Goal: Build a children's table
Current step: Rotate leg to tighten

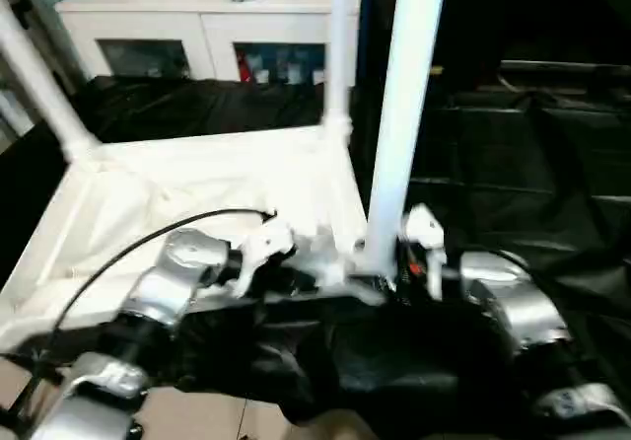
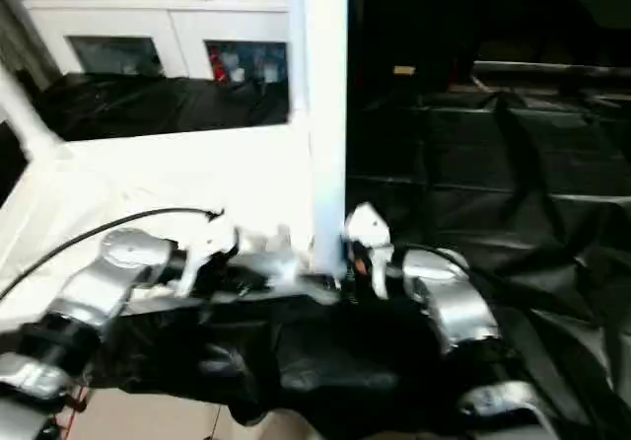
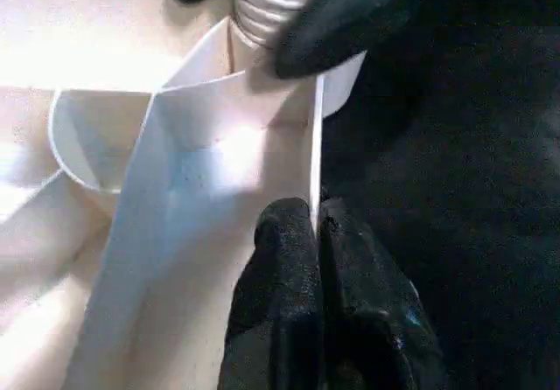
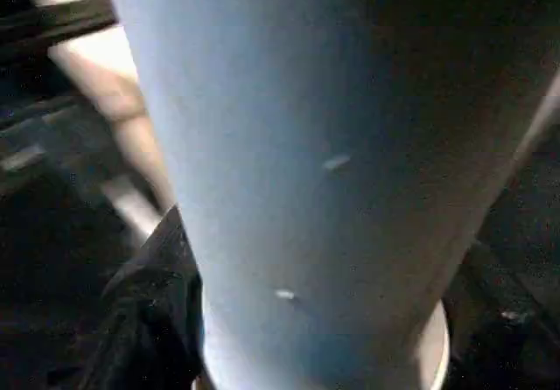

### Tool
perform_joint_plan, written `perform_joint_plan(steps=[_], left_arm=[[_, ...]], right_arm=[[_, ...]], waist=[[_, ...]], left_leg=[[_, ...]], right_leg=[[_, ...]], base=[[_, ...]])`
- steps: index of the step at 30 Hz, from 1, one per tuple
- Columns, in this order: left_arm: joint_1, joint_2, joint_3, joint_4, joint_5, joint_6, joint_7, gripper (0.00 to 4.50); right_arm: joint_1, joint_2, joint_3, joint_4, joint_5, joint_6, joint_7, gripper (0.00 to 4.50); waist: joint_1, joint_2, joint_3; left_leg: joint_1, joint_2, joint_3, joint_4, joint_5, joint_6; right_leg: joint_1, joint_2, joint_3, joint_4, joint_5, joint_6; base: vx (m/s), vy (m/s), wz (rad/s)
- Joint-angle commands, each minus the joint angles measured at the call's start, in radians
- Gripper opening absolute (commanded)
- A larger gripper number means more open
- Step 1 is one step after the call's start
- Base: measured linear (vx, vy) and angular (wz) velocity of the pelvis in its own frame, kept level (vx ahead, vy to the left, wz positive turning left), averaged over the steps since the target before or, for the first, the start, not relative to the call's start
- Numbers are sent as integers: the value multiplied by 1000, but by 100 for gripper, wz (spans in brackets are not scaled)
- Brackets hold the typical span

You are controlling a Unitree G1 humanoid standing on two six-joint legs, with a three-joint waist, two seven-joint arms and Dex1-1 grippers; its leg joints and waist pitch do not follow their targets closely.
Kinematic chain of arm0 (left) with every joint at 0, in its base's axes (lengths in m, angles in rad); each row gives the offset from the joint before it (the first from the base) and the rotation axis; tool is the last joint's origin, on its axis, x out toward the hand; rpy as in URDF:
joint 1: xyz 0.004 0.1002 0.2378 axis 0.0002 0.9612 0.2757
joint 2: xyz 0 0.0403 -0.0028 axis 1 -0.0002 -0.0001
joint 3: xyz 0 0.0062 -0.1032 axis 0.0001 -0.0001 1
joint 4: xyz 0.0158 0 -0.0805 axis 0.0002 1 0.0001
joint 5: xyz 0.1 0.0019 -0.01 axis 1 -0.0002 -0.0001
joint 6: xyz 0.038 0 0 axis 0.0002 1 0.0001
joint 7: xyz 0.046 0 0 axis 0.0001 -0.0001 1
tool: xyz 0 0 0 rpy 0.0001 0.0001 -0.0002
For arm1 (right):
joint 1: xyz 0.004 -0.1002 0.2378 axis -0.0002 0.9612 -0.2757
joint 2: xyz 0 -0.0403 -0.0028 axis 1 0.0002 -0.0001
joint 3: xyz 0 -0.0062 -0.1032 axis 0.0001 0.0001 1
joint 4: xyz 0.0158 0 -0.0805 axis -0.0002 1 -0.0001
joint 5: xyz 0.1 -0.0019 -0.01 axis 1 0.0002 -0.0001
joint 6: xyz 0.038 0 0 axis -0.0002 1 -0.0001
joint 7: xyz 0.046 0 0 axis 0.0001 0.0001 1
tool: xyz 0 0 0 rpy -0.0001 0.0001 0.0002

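Observation:
The white tabletop [image 1: 197, 179] lies upside down on black cloth, its ribbed underside facing up. Three white legs stand upright in its corner sockets: one at the far left [image 1: 35, 80], one at the far right [image 1: 340, 45] and one at the near right [image 1: 404, 114]. My left gripper [image 3: 315, 224] is shut on the thin rim wall of the tabletop, just beside the near right socket, where the leg's ribbed end [image 3: 262, 5] enters. My right gripper [image 1: 389, 262] is at the base of that near right leg [image 4: 306, 171], which rises right in front of its camera.
Black cloth [image 1: 532, 164] covers the surface to the right and behind. A white cabinet with glass doors [image 1: 197, 16] stands at the back. A black cable [image 1: 128, 248] runs over my left forearm. Pale floor [image 1: 197, 415] shows at the near edge.

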Motion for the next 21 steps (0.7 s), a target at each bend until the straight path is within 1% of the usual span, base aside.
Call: perform_joint_plan(steps=[1,3,4,5,6,7,8,9,10,11,12,14,15,16,17,18,19,20,21], left_arm=[[-51,-84,-13,2,-6,4,96,0],[-77,-132,6,34,3,46,193,0],[-85,-150,10,44,8,58,230,0],[-88,-165,9,49,12,67,251,0],[-90,-177,7,52,16,74,267,0],[-90,-191,2,55,22,75,276,0],[-91,-202,-1,61,27,70,280,0],[-90,-208,-6,62,30,66,279,0],[-89,-213,-10,63,33,60,279,0],[-88,-214,-12,61,33,58,277,0],[-88,-214,-12,61,33,58,277,0],[-84,-208,-15,54,29,49,260,0],[-83,-207,-15,53,29,47,258,0],[-80,-199,-18,48,27,44,242,0],[-76,-187,-21,42,24,36,218,0],[-73,-177,-23,38,22,29,200,0],[-67,-154,-29,29,17,14,158,0],[-63,-140,-31,22,10,5,127,0],[-59,-127,-31,15,5,11,107,0]], right_arm=[[4,85,57,55,-35,35,-94,274],[-15,141,28,92,-37,52,-225,273],[-24,164,18,108,-45,58,-285,273],[-34,183,13,125,-51,62,-329,273],[-43,199,9,140,-57,64,-365,273],[-53,216,7,154,-60,60,-386,273],[-63,230,4,168,-63,52,-401,273],[-69,240,2,176,-61,40,-402,273],[-74,248,3,180,-56,23,-389,308],[-77,255,-1,174,-38,10,-353,329],[-77,255,-2,174,-37,10,-352,343],[-83,252,-2,174,-35,7,-334,352],[-85,251,-2,176,-36,6,-333,379],[-88,244,-1,178,-40,-2,-329,379],[-92,235,1,177,-37,-6,-312,388],[-91,226,6,170,-33,-13,-288,388],[-88,205,15,156,-24,-34,-232,388],[-84,191,22,142,-14,-44,-183,388],[-78,175,34,127,-10,-55,-134,388]], waist=[[-4,-13,-48],[-6,-13,-50],[-8,-9,-49],[-9,-10,-51],[-9,-10,-51],[-8,-7,-52],[-7,-8,-53],[-8,-8,-53],[-7,-9,-54],[-6,-7,-55],[-7,-8,-55],[-7,-7,-53],[-7,-9,-53],[-7,-8,-52],[-7,-8,-53],[-7,-7,-53],[-8,-8,-54],[-9,-8,-57],[-10,-5,-60]], left_leg=[[-1,6,2,-71,-286,17],[-2,5,1,-71,-286,22],[1,5,2,-71,-288,21],[-2,5,1,-71,-282,21],[-2,5,1,-71,-279,21],[-2,4,1,-70,-279,22],[-3,4,1,-70,-276,29],[-4,4,2,-70,-275,32],[-6,4,2,-69,-270,38],[-5,5,3,-69,-267,43],[-6,5,3,-69,-265,47],[-6,6,3,-71,-278,50],[-5,6,3,-72,-288,48],[-4,6,3,-72,-293,47],[-5,5,2,-72,-293,47],[-6,7,1,-73,-292,47],[-7,6,1,-73,-293,49],[-10,6,0,-71,-282,54],[-13,7,1,-69,-252,62]], right_leg=[[42,-39,31,-92,-424,-173],[44,-39,30,-93,-426,-168],[40,-37,29,-94,-419,-171],[42,-37,29,-93,-405,-174],[41,-37,30,-92,-393,-176],[42,-38,29,-92,-390,-177],[44,-37,29,-91,-374,-179],[44,-37,29,-91,-366,-180],[45,-38,30,-90,-350,-183],[45,-38,30,-88,-333,-189],[47,-36,29,-87,-321,-193],[46,-37,29,-89,-333,-194],[45,-38,28,-90,-354,-190],[45,-39,28,-92,-364,-187],[45,-39,29,-93,-371,-184],[46,-39,29,-91,-363,-184],[46,-39,29,-91,-358,-184],[51,-39,29,-86,-324,-192],[52,-39,30,-81,-265,-209]], base=[[0,0,0],[0,0,0],[0,0,0],[0,0,0],[0,0,0],[0,0,0],[0,0,0],[0,0,0],[0,0,0],[0,0,0],[0,0,0],[0,0,0],[0,0,0],[0,0,0],[0,0,0],[0,0,0],[0,0,0],[0,0,0],[0,0,0]])
